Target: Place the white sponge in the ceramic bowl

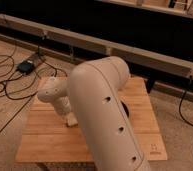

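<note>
My large cream arm [105, 115] fills the middle of the camera view and reaches down over the wooden table [45, 142]. The gripper [70, 120] hangs from the wrist at the arm's left side, its pale tip down at the tabletop. I cannot pick out the white sponge; it is hidden by the gripper or blends with its tip. Only a dark sliver of the ceramic bowl [125, 110] shows, just past the arm's right edge, on the table's right half. The arm covers the rest of the bowl.
The table has bare wood at its front left and right edges. Black cables [5, 85] and a small dark box [26, 66] lie on the floor to the left. A long rail [115, 47] runs behind the table.
</note>
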You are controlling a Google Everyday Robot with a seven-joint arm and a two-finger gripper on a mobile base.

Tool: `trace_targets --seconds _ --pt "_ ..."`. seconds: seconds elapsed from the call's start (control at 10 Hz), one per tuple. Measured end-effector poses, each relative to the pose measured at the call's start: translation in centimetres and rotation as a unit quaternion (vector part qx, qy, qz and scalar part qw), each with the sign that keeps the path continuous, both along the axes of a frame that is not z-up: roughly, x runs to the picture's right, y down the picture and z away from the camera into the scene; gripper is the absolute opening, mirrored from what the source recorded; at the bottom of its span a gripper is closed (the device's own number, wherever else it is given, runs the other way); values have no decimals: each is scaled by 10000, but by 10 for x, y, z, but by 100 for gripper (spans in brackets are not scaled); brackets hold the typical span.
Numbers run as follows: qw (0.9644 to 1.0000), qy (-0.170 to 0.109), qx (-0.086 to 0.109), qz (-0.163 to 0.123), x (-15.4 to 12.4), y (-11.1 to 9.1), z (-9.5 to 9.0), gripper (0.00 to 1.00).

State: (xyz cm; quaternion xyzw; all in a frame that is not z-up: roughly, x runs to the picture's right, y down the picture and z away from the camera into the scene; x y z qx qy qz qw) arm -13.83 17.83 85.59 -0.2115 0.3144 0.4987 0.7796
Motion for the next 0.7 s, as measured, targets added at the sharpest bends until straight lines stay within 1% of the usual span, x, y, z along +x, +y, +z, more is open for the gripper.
trace_targets --seconds 0.2,0.4,0.5,0.6,0.7 --pt "10000 69 -4 -12 2 0 2 39" --pt "9998 161 -5 79 4 -1 1 17" --pt "9997 205 -5 135 6 -3 0 7" --pt "9996 240 -7 174 8 -4 -2 2" --pt "9993 277 -23 237 11 -6 -4 0"
